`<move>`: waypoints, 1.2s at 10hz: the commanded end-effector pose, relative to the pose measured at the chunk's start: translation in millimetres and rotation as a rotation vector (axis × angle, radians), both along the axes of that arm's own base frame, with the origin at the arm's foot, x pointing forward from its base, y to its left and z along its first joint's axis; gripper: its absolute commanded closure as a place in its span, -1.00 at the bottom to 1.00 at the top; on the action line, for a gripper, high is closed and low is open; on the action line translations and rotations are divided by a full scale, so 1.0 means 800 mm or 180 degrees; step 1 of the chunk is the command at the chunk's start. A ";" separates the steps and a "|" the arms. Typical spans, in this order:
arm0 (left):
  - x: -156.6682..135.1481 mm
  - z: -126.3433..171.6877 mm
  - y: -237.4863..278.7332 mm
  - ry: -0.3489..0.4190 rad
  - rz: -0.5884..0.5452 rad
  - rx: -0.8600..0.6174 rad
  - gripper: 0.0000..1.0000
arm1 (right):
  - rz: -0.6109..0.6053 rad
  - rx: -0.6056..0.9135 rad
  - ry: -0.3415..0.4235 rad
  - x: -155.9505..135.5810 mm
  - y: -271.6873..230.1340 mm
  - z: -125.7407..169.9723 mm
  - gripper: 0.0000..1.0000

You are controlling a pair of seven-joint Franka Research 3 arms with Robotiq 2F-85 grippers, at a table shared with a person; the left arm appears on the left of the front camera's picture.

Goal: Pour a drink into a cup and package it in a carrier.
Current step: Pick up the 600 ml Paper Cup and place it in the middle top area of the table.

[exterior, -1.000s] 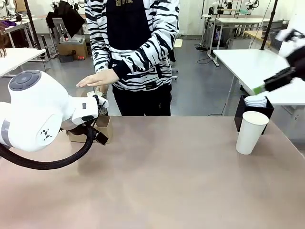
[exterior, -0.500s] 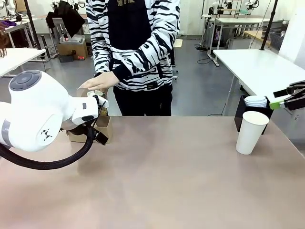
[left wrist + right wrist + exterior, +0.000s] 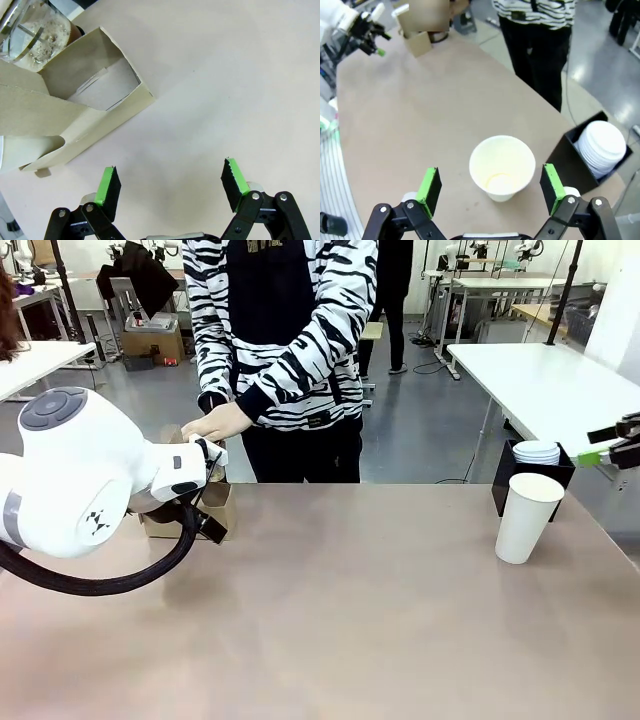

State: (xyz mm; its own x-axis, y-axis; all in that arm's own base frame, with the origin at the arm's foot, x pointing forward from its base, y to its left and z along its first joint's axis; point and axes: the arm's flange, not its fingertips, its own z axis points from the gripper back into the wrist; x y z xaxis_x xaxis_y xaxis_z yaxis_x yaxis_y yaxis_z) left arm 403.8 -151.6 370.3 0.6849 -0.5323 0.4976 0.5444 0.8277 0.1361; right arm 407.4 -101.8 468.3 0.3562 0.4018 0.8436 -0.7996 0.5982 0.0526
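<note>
Bright, even indoor light, soft faint shadows, sharp focus, wide-angle bending at both wrist views' edges.

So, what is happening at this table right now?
A person's hand is at the clear jug just behind the brown carrier, on the left side of the table. The robot's left hand hangs open over the table beside the carrier. Its right hand is open above the white cup, which stands upright and looks empty, next to a black box of lids. Nothing is poured or packed yet.
</note>
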 end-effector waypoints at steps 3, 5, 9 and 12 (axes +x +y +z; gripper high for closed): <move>0.000 0.000 0.000 0.0000 -0.0003 -0.0003 -1.00 | 0.0099 0.0928 -0.0737 0.008 -0.090 -0.101 -1.00; 0.000 0.000 0.000 0.0000 -0.0003 -0.0003 -1.00 | 0.0125 0.1159 -0.0941 0.011 -0.110 -0.157 -1.00; 0.000 0.000 0.000 0.0000 -0.0003 -0.0003 -1.00 | 0.0377 0.1413 -0.0832 0.011 -0.094 -0.230 -1.00; 0.000 0.000 0.000 0.0000 -0.0003 -0.0003 -1.00 | 0.0330 0.1447 -0.0711 0.007 -0.080 -0.243 -1.00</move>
State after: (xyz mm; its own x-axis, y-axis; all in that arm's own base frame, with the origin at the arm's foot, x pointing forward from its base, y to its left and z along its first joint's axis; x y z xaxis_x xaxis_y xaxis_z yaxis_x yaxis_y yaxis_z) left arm 403.8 -151.5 370.1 0.6850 -0.5324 0.4973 0.5443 0.8277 0.1363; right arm 416.4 -163.5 269.3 0.1338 0.0006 0.9910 -0.8783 0.4633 0.1183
